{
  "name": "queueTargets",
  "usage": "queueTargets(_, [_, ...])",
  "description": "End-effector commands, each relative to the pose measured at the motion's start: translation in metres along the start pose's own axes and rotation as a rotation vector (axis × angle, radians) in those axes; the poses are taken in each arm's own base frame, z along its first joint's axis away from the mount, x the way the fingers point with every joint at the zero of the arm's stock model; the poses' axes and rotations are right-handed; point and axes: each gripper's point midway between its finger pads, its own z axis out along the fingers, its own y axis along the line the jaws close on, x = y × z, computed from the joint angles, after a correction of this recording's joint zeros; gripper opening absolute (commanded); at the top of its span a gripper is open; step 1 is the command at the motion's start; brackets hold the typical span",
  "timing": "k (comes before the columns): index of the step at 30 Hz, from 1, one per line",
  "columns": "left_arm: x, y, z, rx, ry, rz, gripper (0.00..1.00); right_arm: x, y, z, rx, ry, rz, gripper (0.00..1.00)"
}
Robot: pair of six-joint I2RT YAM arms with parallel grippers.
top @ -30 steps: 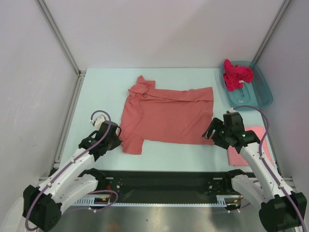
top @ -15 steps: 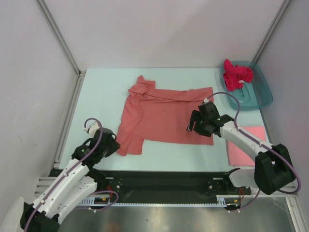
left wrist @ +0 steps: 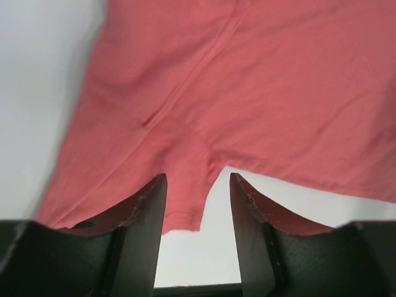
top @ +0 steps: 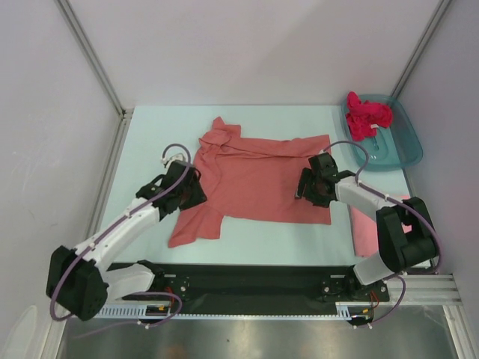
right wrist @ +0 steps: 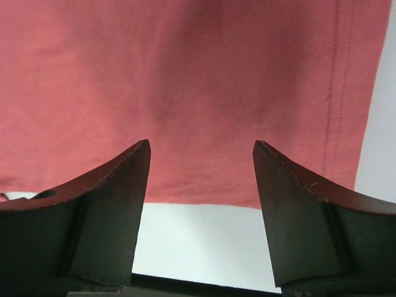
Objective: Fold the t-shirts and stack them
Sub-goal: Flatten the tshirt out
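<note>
Two open grippers hover over the salmon t-shirt [top: 258,179] spread mid-desk [top: 153,134]: the left gripper [left wrist: 198,179] above its sleeve at 9 o'clock, the right gripper [right wrist: 201,148] over the hem at 3 o'clock. Uneven pinches could drag and bunch the cloth, skewing the fold.

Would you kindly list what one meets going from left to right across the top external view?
left gripper → salmon-coral t-shirt → right gripper → teal tub holding the magenta t-shirt. The lighter pink t-shirt shares the tub's span, so it is left out.
</note>
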Motion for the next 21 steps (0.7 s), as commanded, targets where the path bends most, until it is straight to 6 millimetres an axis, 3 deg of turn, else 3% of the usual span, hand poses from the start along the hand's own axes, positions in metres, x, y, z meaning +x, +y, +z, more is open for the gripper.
queueTargets(1, [-0.021,-0.037,0.023,0.088,-0.004,0.084,0.51,-0.026,0.006,0.004,-0.018,-0.068,0.008,0.71])
queueTargets(3, [-0.007,-0.034,0.054,0.039,0.085,0.093,0.50,-0.028,-0.001,0.012,0.004,-0.064,0.024,0.71])
queueTargets(7, [-0.007,-0.031,0.088,-0.020,0.094,0.057,0.48,-0.030,-0.013,0.027,0.037,-0.043,0.046,0.71])
queueTargets(14, [-0.028,-0.017,0.145,-0.076,0.099,-0.010,0.49,-0.045,-0.038,0.052,0.109,-0.037,0.105,0.70])
queueTargets(18, [-0.039,-0.030,0.175,-0.035,0.135,-0.015,0.48,-0.062,-0.059,0.065,0.164,-0.029,0.131,0.71])
queueTargets(19, [-0.054,-0.044,0.177,-0.006,0.114,-0.011,0.48,-0.069,-0.064,0.072,0.176,-0.030,0.144,0.71])
queueTargets(21, [-0.057,-0.051,0.192,0.005,0.129,0.008,0.49,-0.077,-0.070,0.079,0.196,-0.025,0.134,0.71])
